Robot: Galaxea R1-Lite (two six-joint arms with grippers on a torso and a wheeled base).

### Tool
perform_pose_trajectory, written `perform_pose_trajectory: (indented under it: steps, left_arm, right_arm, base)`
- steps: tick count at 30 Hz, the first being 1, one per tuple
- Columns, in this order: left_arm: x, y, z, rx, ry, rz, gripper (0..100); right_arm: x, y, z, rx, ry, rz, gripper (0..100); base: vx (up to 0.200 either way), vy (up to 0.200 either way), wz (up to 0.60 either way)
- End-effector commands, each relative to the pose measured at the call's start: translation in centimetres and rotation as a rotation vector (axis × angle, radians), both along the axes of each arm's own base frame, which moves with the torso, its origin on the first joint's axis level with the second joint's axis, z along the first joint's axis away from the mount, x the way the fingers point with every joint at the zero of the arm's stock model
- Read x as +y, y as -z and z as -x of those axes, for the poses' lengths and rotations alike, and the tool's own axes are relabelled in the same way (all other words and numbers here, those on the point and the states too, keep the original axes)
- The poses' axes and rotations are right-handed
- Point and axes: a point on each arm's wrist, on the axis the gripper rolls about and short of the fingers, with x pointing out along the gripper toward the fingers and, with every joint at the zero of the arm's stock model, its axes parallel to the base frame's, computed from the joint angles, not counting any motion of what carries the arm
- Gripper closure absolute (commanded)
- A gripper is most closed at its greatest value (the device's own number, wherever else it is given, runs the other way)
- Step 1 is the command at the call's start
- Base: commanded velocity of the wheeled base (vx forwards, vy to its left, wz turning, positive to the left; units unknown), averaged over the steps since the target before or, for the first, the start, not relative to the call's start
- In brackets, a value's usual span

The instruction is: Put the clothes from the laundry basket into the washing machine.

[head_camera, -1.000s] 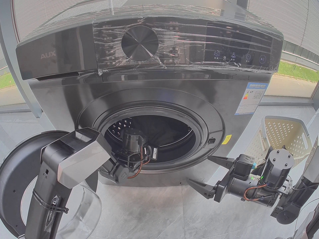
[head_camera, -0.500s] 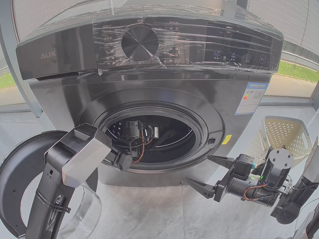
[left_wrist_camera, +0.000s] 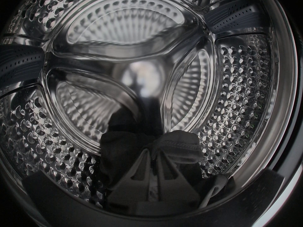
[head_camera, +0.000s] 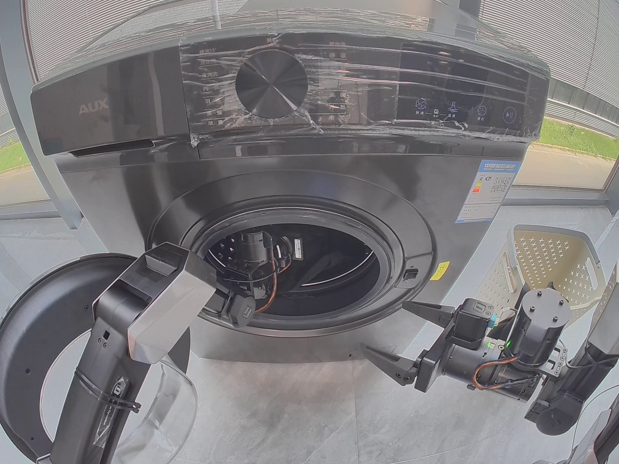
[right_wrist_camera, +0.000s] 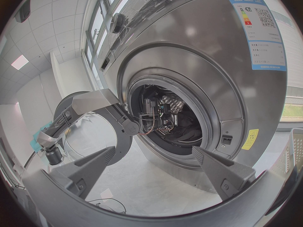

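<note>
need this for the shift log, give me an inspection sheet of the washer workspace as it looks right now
surface: pale grey glossy tiled floor
job's things: dark grey front-loading washing machine, round glass door swung open; dark clothes in its dimpled steel drum; cream perforated plastic laundry basket right of the machine, lower part hidden behind the right arm
clutter: nothing seen
grippers: left gripper inside the drum, shut on the dark clothes; right gripper open and empty, outside below the opening
cables: orange wire loops at both wrists
surroundings: windows, ribbed building wall and grass outside
</note>
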Motion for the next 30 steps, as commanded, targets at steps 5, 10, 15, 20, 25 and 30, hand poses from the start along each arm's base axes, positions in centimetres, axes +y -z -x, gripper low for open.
perform_pose_trajectory:
  steps: [5,10,15,20,25,30]
  left_arm:
    - [-0.3,-0.3,1.2,0.033,0.015,-0.012,0]
    - [0.0,-0.7,4.0,0.120,0.035,-0.065,0]
    - [0.7,0.7,6.4,0.234,0.063,-0.148,0]
    - [0.9,2.5,6.6,0.275,0.093,-0.175,0]
    - [0.5,4.3,6.0,0.287,0.098,-0.182,0]
    - [0.5,5.1,5.7,0.297,0.101,-0.197,100]
  right_arm:
    - [0.0,-0.1,0.0,-0.002,-0.001,-0.002,0]
    - [0.0,-0.1,0.0,-0.002,-0.001,0.000,0]
    - [0.0,0.0,0.1,-0.001,-0.004,0.001,0]
    - [0.0,0.0,0.1,0.001,-0.004,0.000,0]
    - [0.1,0.0,0.1,0.002,-0.004,0.001,0]
    - [0.1,-0.1,0.1,-0.002,-0.004,-0.002,0]
  base:
    - [0.000,0.000,0.00]
    - [0.000,0.000,0.00]
    - [0.000,0.000,0.00]
    - [0.000,0.000,0.00]
    - [0.000,0.000,0.00]
    - [0.000,0.000,0.00]
